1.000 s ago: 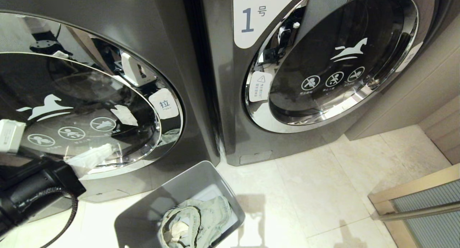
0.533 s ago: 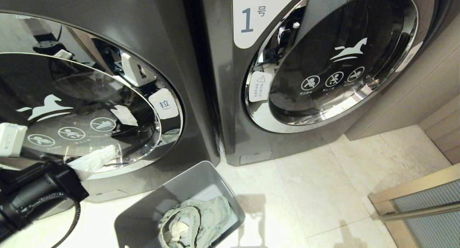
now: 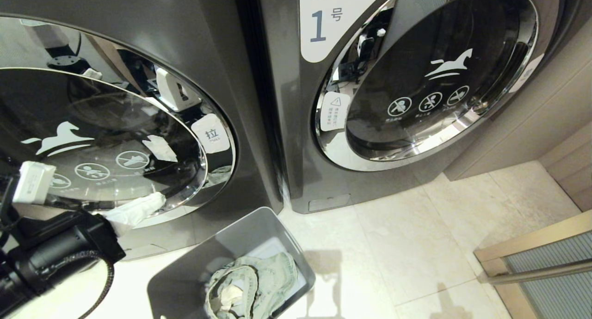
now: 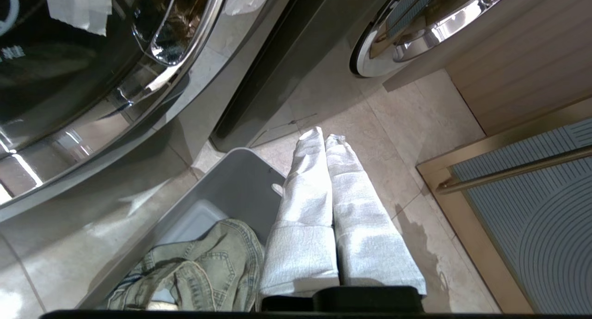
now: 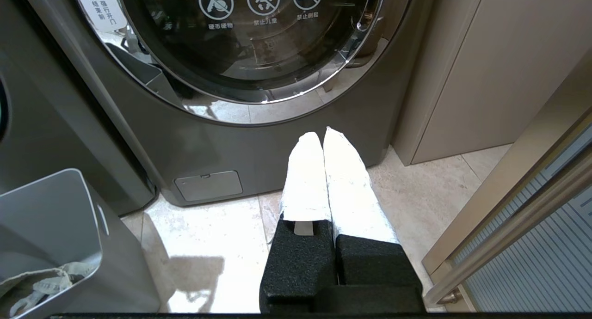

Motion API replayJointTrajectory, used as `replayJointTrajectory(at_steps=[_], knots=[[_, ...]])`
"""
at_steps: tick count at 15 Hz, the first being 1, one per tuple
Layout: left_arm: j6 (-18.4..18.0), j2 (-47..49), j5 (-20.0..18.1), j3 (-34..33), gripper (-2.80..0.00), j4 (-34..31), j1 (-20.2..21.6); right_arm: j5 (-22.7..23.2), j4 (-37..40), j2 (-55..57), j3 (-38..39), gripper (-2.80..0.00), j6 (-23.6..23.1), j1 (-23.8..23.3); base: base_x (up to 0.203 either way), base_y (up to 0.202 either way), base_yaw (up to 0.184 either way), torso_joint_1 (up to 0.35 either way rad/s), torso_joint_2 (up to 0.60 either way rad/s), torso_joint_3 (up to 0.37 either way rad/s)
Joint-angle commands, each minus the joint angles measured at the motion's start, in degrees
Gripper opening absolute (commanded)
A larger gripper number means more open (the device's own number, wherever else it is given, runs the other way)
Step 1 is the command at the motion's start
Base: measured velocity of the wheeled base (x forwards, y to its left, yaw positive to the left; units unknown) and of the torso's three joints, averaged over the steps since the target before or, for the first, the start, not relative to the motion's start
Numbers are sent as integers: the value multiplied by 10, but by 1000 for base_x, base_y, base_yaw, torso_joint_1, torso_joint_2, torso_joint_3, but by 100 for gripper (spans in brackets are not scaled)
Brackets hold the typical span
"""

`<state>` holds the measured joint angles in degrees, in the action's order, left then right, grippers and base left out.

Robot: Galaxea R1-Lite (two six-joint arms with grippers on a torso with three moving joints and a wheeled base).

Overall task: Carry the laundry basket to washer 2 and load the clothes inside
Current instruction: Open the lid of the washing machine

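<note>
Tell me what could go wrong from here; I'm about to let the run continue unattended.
1. The door of washer 2 is closed, so the clothes cannot go in yet.
2. The shut left gripper hovers close to that door's chrome ring and may scrape it.
3. The laundry basket sits right under that door and might block its swing.

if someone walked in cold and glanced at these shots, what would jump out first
Two dark grey front-load washers fill the head view side by side, their chrome-ringed doors shut; the right washer carries a white label with a big "1". On the pale floor tiles before the gap between them sits the grey laundry basket with the clothes bundled inside. The left gripper, white-wrapped and shut, hangs in front of the left washer's door.
</note>
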<state>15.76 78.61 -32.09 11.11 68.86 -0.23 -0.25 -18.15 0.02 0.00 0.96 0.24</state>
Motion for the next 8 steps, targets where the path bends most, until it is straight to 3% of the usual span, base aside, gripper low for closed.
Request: replayJointTrajectory(at_steps=[1, 8], knots=[[1, 19, -2, 1, 0, 5, -3, 0, -1, 1, 23, -280, 0, 0, 0, 0, 0, 0, 0, 0], [1, 25, -2, 3, 0, 31, -4, 0, -1, 1, 23, -280, 0, 0, 0, 0, 0, 0, 0, 0]])
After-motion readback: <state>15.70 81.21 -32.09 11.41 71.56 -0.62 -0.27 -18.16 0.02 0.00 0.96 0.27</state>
